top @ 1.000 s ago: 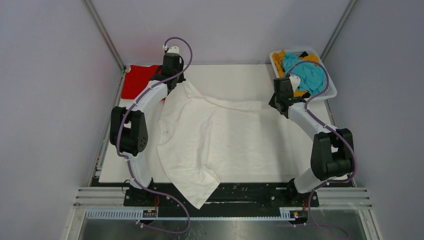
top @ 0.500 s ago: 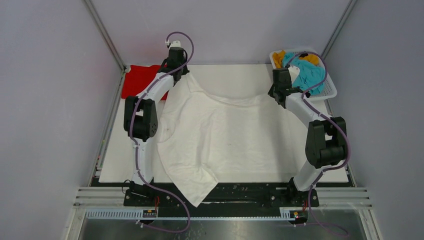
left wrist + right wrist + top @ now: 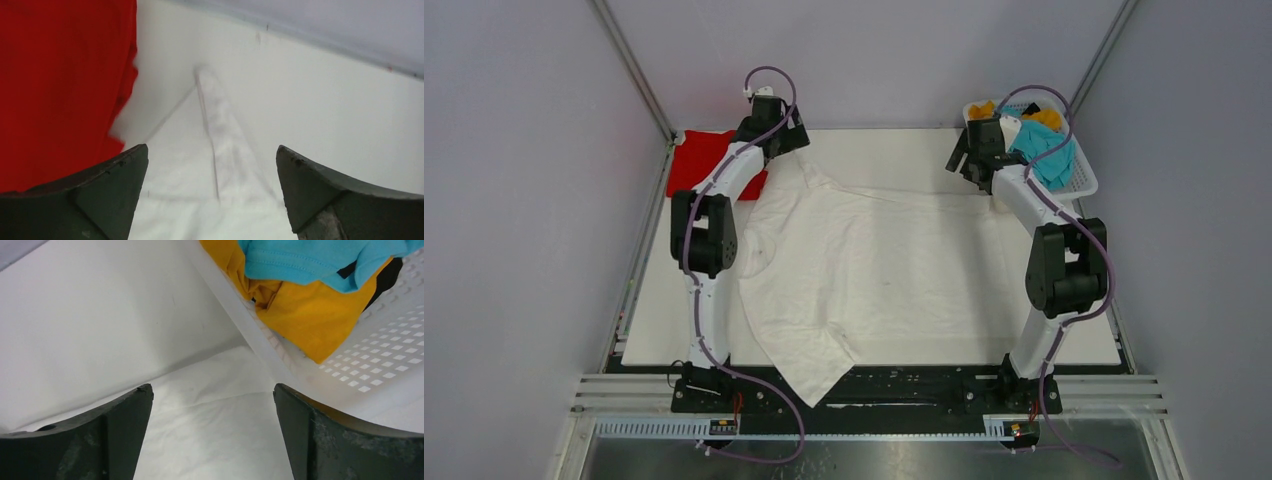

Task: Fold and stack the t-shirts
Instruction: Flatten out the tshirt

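A large white t-shirt lies spread across the table, its near corner hanging over the front edge. A bright red t-shirt lies at the far left. My left gripper is open just above the white shirt's far left corner, with the red shirt beside it. My right gripper is open over the white shirt's far right corner, close to the basket. Teal and orange-yellow t-shirts lie bunched in the basket. Nothing sits between either pair of fingers.
The white slotted basket stands at the far right corner, its wall right beside my right gripper. Grey walls close in the table at the back and on both sides. Metal rails run along the front edge.
Both grippers went from shut on the white shirt's far corners to open and let the cloth go. The right arm reached farther back, and the shirt's far edge still has a fold near the left gripper.
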`<move>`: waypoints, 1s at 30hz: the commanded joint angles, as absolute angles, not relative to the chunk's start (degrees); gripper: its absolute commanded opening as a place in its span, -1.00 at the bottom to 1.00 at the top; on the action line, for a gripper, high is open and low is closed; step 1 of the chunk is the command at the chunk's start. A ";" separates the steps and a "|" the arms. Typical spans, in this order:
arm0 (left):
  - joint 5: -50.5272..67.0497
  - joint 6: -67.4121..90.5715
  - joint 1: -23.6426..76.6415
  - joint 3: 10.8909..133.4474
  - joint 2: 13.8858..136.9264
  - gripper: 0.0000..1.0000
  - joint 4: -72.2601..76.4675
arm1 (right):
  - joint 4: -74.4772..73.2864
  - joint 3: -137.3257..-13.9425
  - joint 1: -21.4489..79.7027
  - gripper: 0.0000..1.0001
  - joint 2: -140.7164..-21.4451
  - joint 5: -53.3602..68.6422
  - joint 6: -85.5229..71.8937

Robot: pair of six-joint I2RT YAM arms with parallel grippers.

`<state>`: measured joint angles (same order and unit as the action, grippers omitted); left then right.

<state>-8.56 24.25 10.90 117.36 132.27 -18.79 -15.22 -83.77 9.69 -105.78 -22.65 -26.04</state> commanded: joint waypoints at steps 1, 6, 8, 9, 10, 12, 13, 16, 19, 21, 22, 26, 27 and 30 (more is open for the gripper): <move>-3.19 29.24 11.90 103.28 115.72 0.98 -16.23 | -19.04 -82.28 10.42 0.99 -100.09 -18.54 -28.30; -0.39 33.23 14.37 84.90 103.88 0.98 -14.77 | -17.35 -74.25 12.69 0.99 -94.83 -16.20 -29.40; 3.00 34.56 15.38 78.53 101.22 0.98 -14.21 | -16.38 -70.84 13.58 0.99 -93.10 -14.91 -29.97; 4.01 35.06 15.99 75.69 100.10 0.98 -13.86 | -15.78 -69.25 14.11 0.99 -92.18 -14.14 -30.09; 4.50 35.56 16.34 72.90 99.20 0.98 -13.54 | -15.15 -67.77 14.72 0.99 -91.61 -13.61 -30.07; 5.24 37.04 16.89 68.37 97.49 0.98 -13.40 | -14.60 -65.66 15.86 0.99 -91.11 -12.25 -29.92; 5.75 37.52 17.14 66.29 96.77 0.98 -13.19 | -14.37 -64.86 16.63 0.99 -91.03 -11.18 -30.38; 6.10 37.77 18.07 60.60 94.50 0.98 -11.06 | -10.41 -60.96 18.27 0.99 -91.96 -5.59 -31.56; 6.58 38.60 18.54 55.60 93.74 0.98 -8.47 | -9.29 -60.42 18.69 0.99 -95.68 0.56 -33.37; 7.01 39.28 18.54 54.13 94.20 0.98 -8.86 | -10.20 -60.39 19.17 0.99 -97.60 1.84 -33.83; 6.90 39.52 18.54 53.30 94.36 0.98 -8.94 | -10.68 -59.93 19.36 0.99 -98.06 1.61 -33.90; 6.76 40.55 18.54 49.92 93.96 0.98 -10.76 | -13.70 -57.33 20.05 0.99 -97.33 1.00 -35.20; 6.60 40.46 18.54 49.20 93.36 0.98 -11.64 | -14.56 -56.40 20.39 0.99 -96.56 0.55 -35.38; 3.45 40.75 18.54 46.47 89.37 0.98 -15.40 | -16.55 -52.43 21.65 0.99 -93.96 -1.26 -35.89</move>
<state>5.74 39.55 18.33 50.41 93.67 -10.00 -12.95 -56.23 19.77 -97.95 -0.40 -34.11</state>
